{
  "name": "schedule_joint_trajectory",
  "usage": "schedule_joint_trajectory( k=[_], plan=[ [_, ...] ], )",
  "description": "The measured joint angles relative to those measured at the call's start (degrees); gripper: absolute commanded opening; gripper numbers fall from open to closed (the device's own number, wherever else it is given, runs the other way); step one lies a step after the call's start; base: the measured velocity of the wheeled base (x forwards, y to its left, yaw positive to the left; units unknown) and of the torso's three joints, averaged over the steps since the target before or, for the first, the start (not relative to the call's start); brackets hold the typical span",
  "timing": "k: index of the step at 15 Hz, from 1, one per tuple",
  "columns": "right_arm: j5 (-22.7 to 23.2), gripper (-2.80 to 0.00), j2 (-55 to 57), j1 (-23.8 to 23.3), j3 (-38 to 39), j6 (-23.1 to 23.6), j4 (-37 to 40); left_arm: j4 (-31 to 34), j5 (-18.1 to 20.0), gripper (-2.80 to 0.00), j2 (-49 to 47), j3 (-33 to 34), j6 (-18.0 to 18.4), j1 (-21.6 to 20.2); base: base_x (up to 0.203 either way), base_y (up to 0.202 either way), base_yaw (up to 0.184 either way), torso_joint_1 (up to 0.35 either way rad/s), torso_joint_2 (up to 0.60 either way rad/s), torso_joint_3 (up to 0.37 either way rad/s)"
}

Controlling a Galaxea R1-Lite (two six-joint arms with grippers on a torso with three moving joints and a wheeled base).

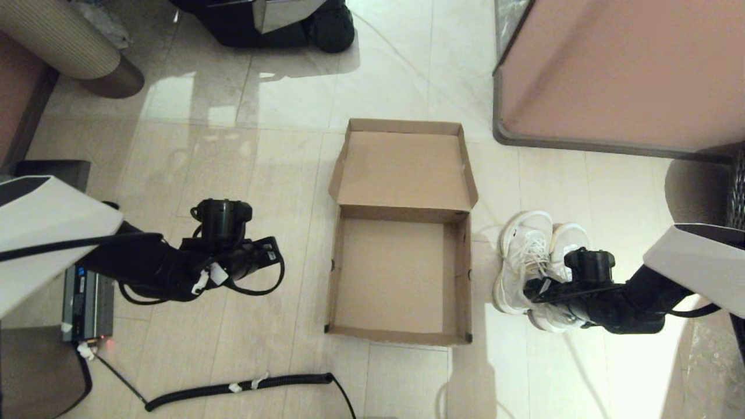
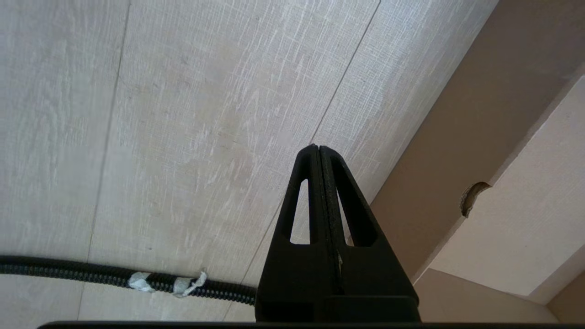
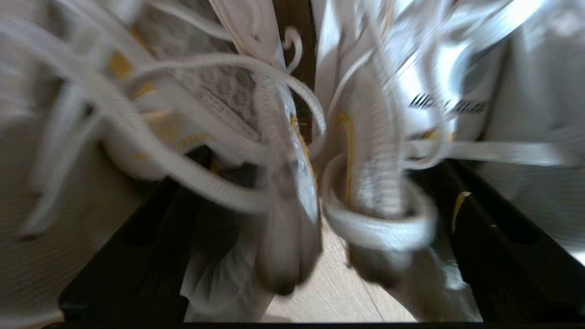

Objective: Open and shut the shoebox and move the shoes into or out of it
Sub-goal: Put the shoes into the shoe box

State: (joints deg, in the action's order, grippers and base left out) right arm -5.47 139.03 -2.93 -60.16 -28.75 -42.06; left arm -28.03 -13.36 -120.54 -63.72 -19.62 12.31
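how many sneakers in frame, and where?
2. White lace-up sneakers side by side on the floor right of the open brown cardboard shoebox: left sneaker, right sneaker, partly hidden under the right gripper.

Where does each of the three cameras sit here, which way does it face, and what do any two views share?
Head view: high on the robot, looking down at the floor, the open, empty shoebox and the shoes; both arms show.
Left wrist view: behind the shut left gripper, facing the floor beside the shoebox wall and a black cable.
Right wrist view: behind the open right gripper, its fingers straddling the shoes' inner sides and laces.
Shared: shoebox and cable in head and left wrist; shoes in head and right wrist.
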Motion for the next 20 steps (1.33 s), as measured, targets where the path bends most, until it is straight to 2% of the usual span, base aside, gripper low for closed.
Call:
schedule_joint_trajectory(
  k=[7, 13, 16, 18, 20],
  plan=[
    [-0.1, -2.80, 3.9, 0.0, -1.7, 0.2, 0.1, -0.2, 0.0, -2.80, 0.1, 0.4, 0.7, 0.5, 0.000, 0.000, 0.000, 0.000, 0.00, 0.000],
    [0.2, -2.80, -3.2, 0.0, 0.3, -0.3, 6.2, -0.3, -0.1, -2.80, 1.8, 2.1, 0.5, 0.7, 0.000, 0.000, 0.000, 0.000, 0.00, 0.000],
    [0.3, -2.80, -12.2, 0.2, 0.8, -0.3, 14.3, -0.3, -0.2, -2.80, 4.1, 4.1, 0.3, 0.6, 0.000, 0.000, 0.000, 0.000, 0.00, 0.000],
    [0.6, -2.80, -20.2, 1.2, 0.1, -0.5, 22.4, -0.3, -2.0, -2.80, 5.3, 5.3, -0.6, 0.7, 0.000, 0.000, 0.000, 0.000, 0.00, 0.000],
    [0.8, -2.80, -28.2, 4.9, -1.2, -1.9, 31.5, -0.3, -3.7, -2.80, 6.1, 5.7, -1.0, 0.7, 0.000, 0.000, 0.000, 0.000, 0.00, 0.000]
  ],
)
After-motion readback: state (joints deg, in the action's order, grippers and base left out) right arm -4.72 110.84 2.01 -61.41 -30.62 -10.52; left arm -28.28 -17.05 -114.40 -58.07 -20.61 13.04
